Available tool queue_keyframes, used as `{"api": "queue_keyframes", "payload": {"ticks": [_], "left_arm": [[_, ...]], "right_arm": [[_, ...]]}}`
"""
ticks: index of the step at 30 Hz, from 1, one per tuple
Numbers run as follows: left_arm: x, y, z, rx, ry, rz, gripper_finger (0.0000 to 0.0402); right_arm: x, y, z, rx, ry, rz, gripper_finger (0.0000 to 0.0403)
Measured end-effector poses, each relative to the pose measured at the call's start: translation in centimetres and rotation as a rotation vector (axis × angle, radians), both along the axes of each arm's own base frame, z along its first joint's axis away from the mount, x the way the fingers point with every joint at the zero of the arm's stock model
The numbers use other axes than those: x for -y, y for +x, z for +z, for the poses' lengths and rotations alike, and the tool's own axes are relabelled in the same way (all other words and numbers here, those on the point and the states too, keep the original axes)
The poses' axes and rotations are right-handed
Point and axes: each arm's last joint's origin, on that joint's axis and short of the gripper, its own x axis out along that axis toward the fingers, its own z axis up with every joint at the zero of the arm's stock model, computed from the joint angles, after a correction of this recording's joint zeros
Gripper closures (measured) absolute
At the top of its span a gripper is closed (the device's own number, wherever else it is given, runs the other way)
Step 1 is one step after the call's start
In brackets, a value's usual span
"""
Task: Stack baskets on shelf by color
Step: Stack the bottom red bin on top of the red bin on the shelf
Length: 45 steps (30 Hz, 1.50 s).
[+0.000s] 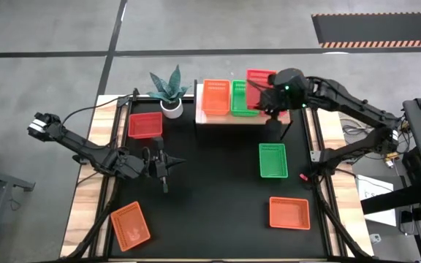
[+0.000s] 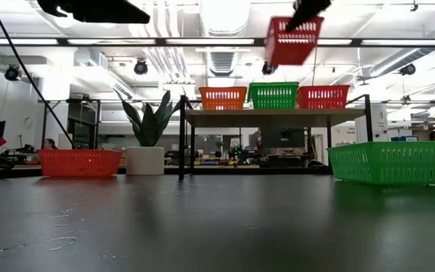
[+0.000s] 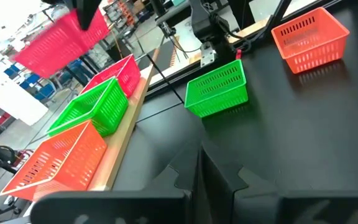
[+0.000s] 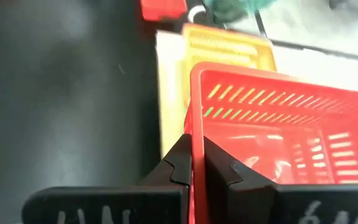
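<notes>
Right gripper (image 4: 194, 163) pinched on the rim of a red basket (image 2: 293, 39), held in the air at upper right of the low view, tilted, above and slightly short of the shelf (image 2: 274, 115). In the high view, carried basket seen at top centre-right, overlapping the shelf's right end, beside the green basket (image 1: 242, 98) and partly over another red basket (image 2: 322, 97) already resting there. Three baskets on the board in the low view: orange basket (image 2: 223, 97) at left, green in the middle, red at right.

Relation that matters: held basket lying just above the shelved red one, its long axis seeming roughly in line with it but tipped down on one side; judged to need levelling and a small shift toward the frame's right before lowering onto the matching colour.

Left gripper (image 1: 163, 165) pressed together, empty, waiting at centre-left of the high view, well apart from the shelf. Right arm clearly the nearer one.

Elsewhere on the table: a red one at upper left, a green one at centre right, two orange ones low in the high view, and a potted plant (image 1: 169, 91) beside the shelf.
</notes>
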Motion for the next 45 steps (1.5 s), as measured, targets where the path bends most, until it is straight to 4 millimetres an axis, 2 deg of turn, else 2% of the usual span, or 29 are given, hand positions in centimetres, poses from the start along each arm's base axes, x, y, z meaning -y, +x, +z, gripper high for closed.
{"api": "queue_keyframes", "payload": {"ticks": [6, 16, 26, 45], "left_arm": [[0.0, 0.0, 0.0, 0.0, 0.0, 0.0, 0.0398], [0.0, 0.0, 0.0, -0.001, 0.0, 0.0, 0.0398], [0.0, 0.0, 0.0, -0.001, 0.001, 0.0, 0.0398], [0.0, 0.0, -0.1, -0.002, 0.001, 0.001, 0.0398]], "right_arm": [[1.8, -2.1, -1.8, -0.033, 0.0, -0.056, 0.0394], [3.3, -4.2, -4.6, -0.062, -0.007, -0.081, 0.0394], [4.0, -4.1, -6.5, -0.121, -0.004, -0.066, 0.0394], [4.2, -3.9, -6.9, -0.15, -0.009, -0.05, 0.0394]]}}
